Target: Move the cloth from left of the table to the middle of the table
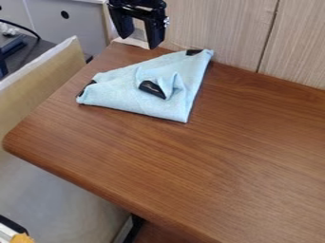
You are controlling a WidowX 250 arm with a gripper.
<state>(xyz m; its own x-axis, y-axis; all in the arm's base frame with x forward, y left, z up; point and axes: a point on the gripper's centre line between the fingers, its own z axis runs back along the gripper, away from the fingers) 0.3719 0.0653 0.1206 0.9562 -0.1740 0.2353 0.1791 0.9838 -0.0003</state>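
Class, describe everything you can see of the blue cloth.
The cloth is light blue fabric, folded into a rough triangle. Black patches mark two outer corners and a raised fold near its middle. It rests on the brown, wood-grained table, toward the view's upper left, apparently clear of the claw.

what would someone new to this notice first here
The pale blue cloth with dark corner patches would likely catch the eye first, lying folded toward the far left of the brown wooden table. Next would probably come the black gripper, hanging above the table's far edge with its jaws apart, just beyond the cloth.
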